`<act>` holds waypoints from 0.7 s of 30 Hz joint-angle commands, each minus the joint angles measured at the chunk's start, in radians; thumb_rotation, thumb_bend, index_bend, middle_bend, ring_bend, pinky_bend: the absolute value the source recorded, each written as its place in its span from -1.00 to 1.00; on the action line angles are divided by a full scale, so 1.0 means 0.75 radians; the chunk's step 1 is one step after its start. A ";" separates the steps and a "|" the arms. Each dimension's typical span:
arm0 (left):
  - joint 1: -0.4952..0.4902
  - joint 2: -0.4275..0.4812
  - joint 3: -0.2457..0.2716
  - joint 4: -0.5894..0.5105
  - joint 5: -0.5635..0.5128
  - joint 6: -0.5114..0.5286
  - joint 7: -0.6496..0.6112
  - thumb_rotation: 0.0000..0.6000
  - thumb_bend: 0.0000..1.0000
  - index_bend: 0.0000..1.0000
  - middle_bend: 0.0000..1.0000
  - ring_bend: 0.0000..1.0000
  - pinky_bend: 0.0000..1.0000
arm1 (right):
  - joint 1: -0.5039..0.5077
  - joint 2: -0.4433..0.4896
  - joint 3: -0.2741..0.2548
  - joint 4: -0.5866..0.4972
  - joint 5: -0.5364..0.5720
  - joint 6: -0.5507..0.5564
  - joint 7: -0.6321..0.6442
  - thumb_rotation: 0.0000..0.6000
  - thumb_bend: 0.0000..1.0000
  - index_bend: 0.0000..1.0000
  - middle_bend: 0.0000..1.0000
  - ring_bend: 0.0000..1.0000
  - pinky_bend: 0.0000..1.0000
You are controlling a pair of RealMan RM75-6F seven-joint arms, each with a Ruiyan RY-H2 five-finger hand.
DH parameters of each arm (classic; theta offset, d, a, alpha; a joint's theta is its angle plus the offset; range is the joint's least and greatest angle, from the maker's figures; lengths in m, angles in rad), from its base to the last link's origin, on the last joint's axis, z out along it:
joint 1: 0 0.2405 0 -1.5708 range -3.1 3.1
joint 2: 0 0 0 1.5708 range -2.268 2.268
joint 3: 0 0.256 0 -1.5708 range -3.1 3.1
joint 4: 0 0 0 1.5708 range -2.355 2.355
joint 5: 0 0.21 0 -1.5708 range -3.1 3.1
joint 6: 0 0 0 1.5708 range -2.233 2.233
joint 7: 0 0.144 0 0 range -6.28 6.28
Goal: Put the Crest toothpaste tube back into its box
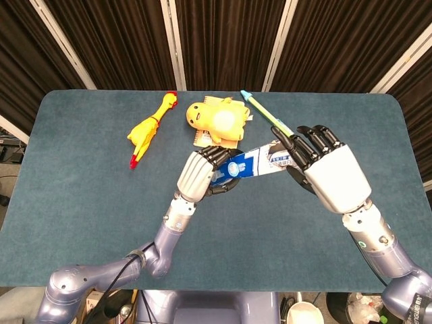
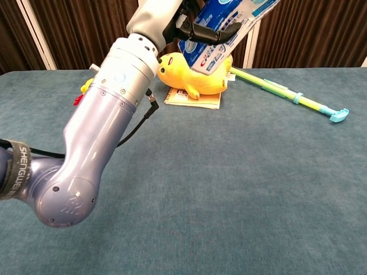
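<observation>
Table: one box, one hand gripping.

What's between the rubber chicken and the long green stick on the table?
In the head view, the yellow plush duck on its booklet lies between the rubber chicken and the green stick.

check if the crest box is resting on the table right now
No, the Crest box is held up in the air by the left hand, clear of the blue table.
</observation>
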 commanded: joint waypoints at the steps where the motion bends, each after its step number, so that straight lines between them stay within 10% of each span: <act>1: -0.002 -0.001 0.009 0.007 0.004 -0.001 -0.001 1.00 -0.12 -0.37 -0.03 -0.07 0.06 | 0.006 -0.013 0.007 0.010 -0.001 0.004 -0.002 1.00 -0.45 -1.00 -0.14 -0.40 -0.27; 21: -0.001 -0.020 0.039 0.039 0.021 0.043 -0.047 1.00 -0.11 -0.38 -0.05 -0.09 0.06 | 0.001 -0.047 0.022 0.071 -0.059 0.098 0.071 1.00 -0.46 -1.00 -0.15 -0.40 -0.27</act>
